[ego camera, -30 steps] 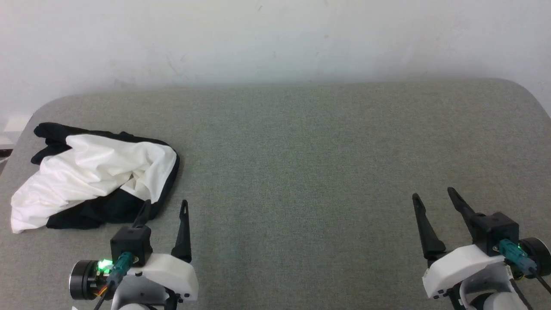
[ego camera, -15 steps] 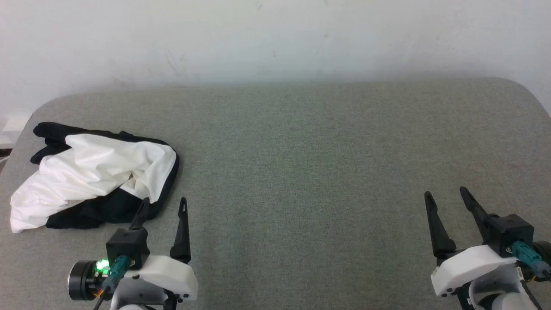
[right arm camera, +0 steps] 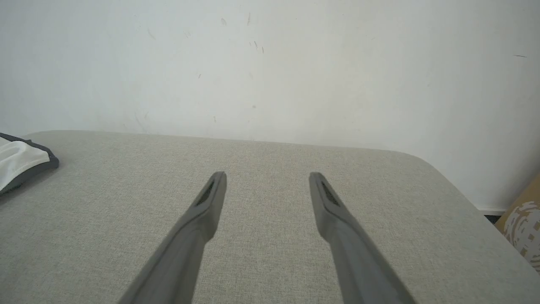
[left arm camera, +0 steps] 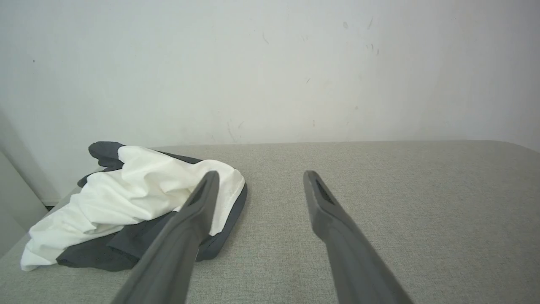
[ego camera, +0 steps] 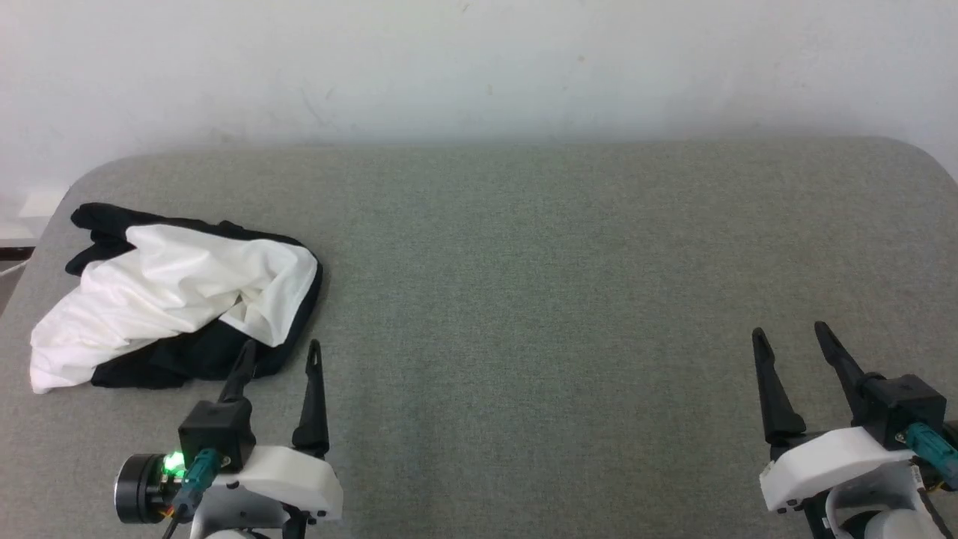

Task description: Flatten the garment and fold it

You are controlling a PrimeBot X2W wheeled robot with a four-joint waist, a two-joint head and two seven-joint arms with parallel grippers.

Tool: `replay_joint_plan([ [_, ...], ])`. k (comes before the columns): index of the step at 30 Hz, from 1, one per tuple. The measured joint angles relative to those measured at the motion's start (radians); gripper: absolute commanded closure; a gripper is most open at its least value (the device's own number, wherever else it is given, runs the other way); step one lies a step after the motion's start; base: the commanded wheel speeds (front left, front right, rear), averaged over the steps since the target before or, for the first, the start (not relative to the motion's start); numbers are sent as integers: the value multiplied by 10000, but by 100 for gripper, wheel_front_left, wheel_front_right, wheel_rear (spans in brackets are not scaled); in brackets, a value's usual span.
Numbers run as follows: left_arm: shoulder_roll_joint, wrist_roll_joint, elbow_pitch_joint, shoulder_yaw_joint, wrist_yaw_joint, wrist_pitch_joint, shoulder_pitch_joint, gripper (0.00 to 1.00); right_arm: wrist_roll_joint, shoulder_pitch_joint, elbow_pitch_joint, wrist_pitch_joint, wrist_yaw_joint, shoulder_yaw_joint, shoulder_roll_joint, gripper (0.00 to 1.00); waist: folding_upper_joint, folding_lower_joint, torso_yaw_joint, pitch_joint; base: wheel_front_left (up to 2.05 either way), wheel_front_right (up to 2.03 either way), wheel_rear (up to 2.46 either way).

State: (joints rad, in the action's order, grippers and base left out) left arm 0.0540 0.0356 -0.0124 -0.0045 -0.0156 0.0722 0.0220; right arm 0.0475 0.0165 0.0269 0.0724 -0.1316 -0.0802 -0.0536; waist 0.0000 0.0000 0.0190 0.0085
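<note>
I see soft white T-shirt with black sleeves and sides (ego camera: 172, 288) crumpled in heap at left end of grey fabric-covered table (ego camera: 539, 247). My left gripper (ego camera: 281, 346) spread wide, empty, near heap's edge. My right gripper (ego camera: 790, 330) likewise spread, empty, well apart.

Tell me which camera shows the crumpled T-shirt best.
The head view: it sees the whole garment from above, bunched on the table's left side. The left wrist view shows it at a low angle, partly behind a left gripper finger. The right wrist view catches one corner.
</note>
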Motion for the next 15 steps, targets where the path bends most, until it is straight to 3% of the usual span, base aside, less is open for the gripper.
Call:
replay_joint_plan([
  [15, -2, 178, 31, 38, -305, 297, 121, 0, 6, 3, 36, 311, 0, -31, 0, 0, 0, 0, 557, 78, 0, 0, 0],
])
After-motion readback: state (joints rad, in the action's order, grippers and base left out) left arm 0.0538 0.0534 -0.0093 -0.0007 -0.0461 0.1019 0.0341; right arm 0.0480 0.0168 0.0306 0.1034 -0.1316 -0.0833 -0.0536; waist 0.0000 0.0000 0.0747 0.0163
